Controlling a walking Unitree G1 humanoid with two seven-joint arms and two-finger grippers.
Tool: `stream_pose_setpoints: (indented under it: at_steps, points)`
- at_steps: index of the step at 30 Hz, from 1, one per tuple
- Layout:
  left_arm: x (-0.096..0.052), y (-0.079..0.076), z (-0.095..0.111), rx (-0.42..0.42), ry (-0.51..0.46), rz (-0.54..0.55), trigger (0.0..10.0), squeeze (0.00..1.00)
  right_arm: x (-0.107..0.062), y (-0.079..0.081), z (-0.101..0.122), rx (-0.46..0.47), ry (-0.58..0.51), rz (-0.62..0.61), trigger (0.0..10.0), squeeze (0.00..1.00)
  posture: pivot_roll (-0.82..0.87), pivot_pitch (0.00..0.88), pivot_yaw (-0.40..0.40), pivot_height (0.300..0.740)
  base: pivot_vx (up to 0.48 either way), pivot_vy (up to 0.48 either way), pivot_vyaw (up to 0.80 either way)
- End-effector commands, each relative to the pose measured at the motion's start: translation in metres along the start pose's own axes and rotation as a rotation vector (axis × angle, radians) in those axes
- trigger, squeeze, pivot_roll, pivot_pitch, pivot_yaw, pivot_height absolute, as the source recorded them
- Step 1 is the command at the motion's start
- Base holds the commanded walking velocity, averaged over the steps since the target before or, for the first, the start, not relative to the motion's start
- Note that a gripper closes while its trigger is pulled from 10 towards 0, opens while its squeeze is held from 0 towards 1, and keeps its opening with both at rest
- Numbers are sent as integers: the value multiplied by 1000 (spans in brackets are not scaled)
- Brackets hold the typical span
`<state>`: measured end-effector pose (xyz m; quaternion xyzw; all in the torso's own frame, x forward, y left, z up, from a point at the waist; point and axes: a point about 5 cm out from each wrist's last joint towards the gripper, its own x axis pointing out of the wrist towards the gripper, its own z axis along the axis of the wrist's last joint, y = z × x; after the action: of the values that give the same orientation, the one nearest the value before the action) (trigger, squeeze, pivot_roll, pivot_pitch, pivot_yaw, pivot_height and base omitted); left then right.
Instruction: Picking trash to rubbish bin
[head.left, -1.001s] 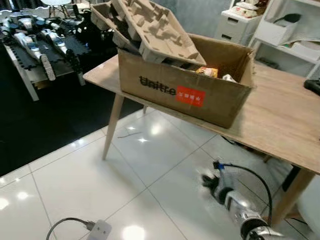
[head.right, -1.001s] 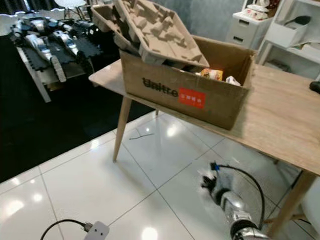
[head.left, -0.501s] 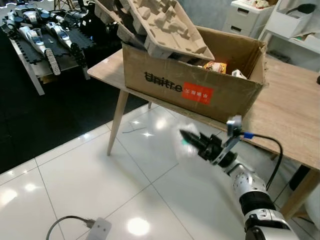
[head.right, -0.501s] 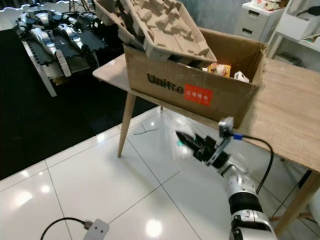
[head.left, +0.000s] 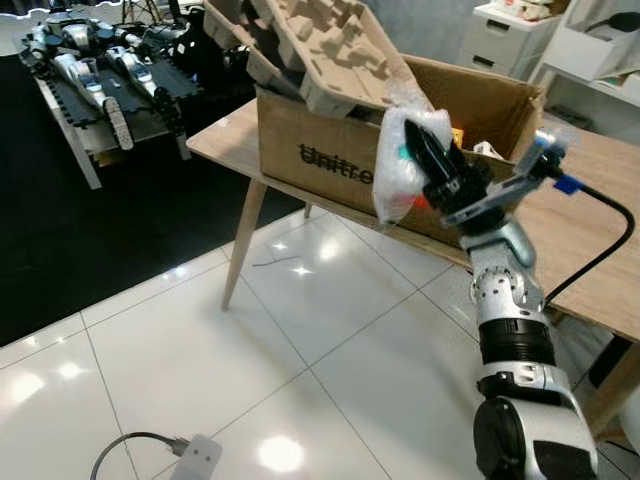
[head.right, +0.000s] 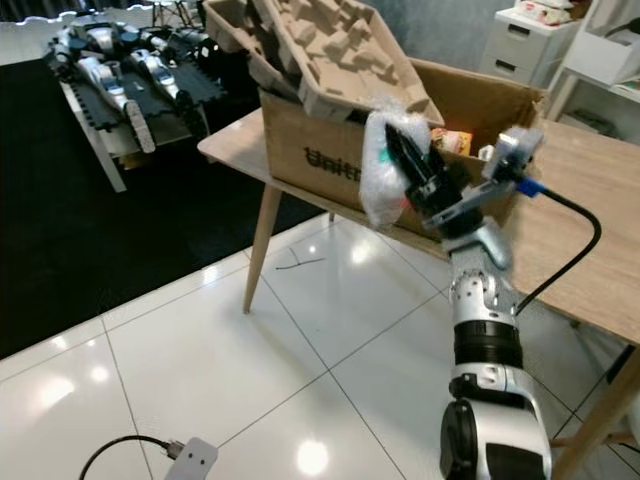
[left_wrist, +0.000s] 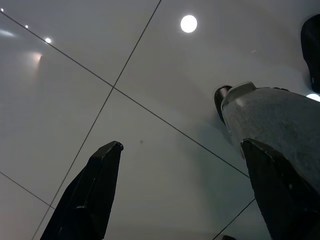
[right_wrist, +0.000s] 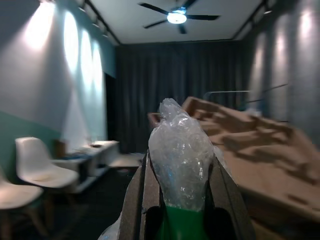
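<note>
My right gripper (head.left: 428, 145) is raised in front of the cardboard box (head.left: 330, 160) and is shut on a crumpled clear plastic wrapper (head.left: 397, 170) with a green patch. The wrapper (right_wrist: 180, 155) bulges between the two fingers (right_wrist: 137, 195) in the right wrist view. The open box stands on a wooden table (head.left: 590, 250) and holds moulded pulp trays (head.left: 320, 50) and small packets (head.right: 455, 140). My left gripper (left_wrist: 180, 190) hangs open over the white tiled floor, with nothing between its fingers.
A black mat with robot parts (head.left: 90, 75) lies at the far left. A white power adapter with a cable (head.left: 195, 458) lies on the floor tiles at the front. White shelves and drawers (head.left: 520, 30) stand behind the table. A black cable (head.left: 600, 240) runs from my right wrist.
My right arm has swung up from low by the floor to the height of the box's front, carrying the plastic wrapper. The camera has shifted slightly.
</note>
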<state>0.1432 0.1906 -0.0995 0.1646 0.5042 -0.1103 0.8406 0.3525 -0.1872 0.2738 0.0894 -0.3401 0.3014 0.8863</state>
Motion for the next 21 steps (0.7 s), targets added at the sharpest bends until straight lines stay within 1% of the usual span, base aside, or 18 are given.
stream_pose_setpoints:
  at_steps: [1, 5, 8, 12, 14, 18, 21]
  points:
    - [-3, -12, -20, 9, 73, -50, 10000, 0, 5, 1, 9, -60, -13, 8, 10000, 0, 68, 100, -34, 740, 0, 0, 0]
    - [-2, -11, -17, -13, 58, -46, 10000, 0, 12, 3, 19, -118, -35, 7, 10000, 0, 67, 103, -35, 740, 0, 0, 0]
    - [-2, -10, -16, -28, 57, -43, 10000, 0, 12, 2, 20, -125, -36, 2, 10000, 0, 62, 102, -36, 740, 0, 0, 0]
    - [-2, -7, -13, -37, 49, -38, 10000, 0, 11, -1, 15, -131, -11, -11, 10000, 0, 59, 102, -38, 740, 251, 0, 0]
    - [-1, -5, -10, -34, 45, -34, 10000, 0, 10, -4, 11, -135, 19, -47, 10000, 0, 57, 97, -42, 740, 264, 0, 0]
    - [-1, -4, -8, -29, 39, -34, 10000, 0, 15, -6, 17, -119, 5, -78, 10000, 0, 54, 91, -40, 740, 278, 0, 0]
    - [-1, -5, -8, -28, 39, -37, 10000, 0, 19, -4, 24, -101, -20, -64, 10000, 0, 51, 86, -40, 740, 308, 0, 0]
